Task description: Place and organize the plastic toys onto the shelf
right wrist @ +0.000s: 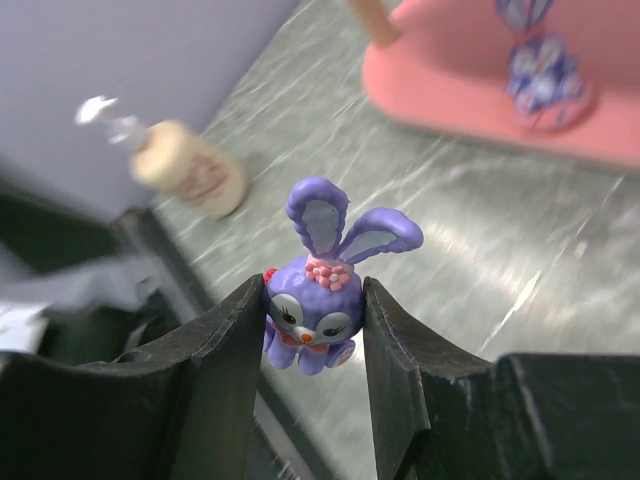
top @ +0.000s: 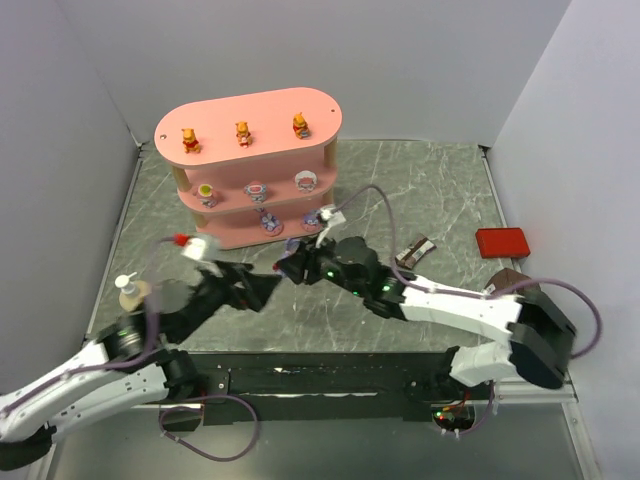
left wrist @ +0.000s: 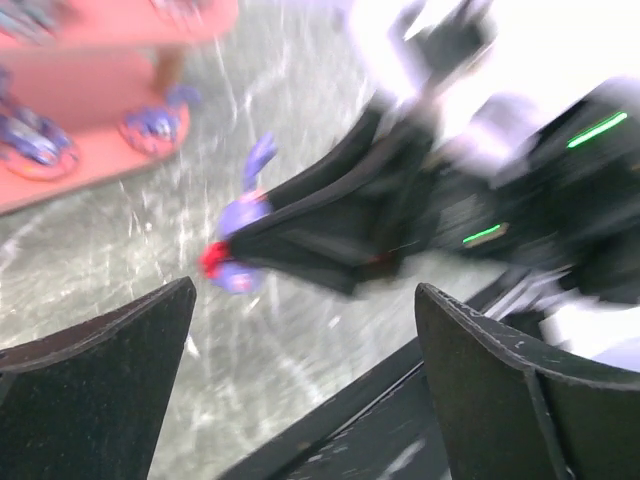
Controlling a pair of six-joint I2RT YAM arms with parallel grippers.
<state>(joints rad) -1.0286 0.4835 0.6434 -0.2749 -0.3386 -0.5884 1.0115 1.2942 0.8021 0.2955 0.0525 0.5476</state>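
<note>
My right gripper (right wrist: 313, 290) is shut on a purple bunny toy (right wrist: 318, 318), held by the head above the table. In the top view that gripper (top: 288, 265) hovers in front of the pink shelf (top: 270, 108). My left gripper (top: 262, 288) is just below and left of it, open and empty. The left wrist view shows the held purple toy (left wrist: 240, 262) beyond the left gripper (left wrist: 305, 290). Three orange bears (top: 242, 132) stand on the top tier and three pink-white toys (top: 256, 189) on the middle one. Two purple toys (top: 270, 222) stand on the bottom tier.
A small pump bottle (top: 130, 292) stands at the left edge by the left arm. A brown snack bar (top: 413, 250) lies right of centre and a red flat box (top: 501, 241) lies near the right wall.
</note>
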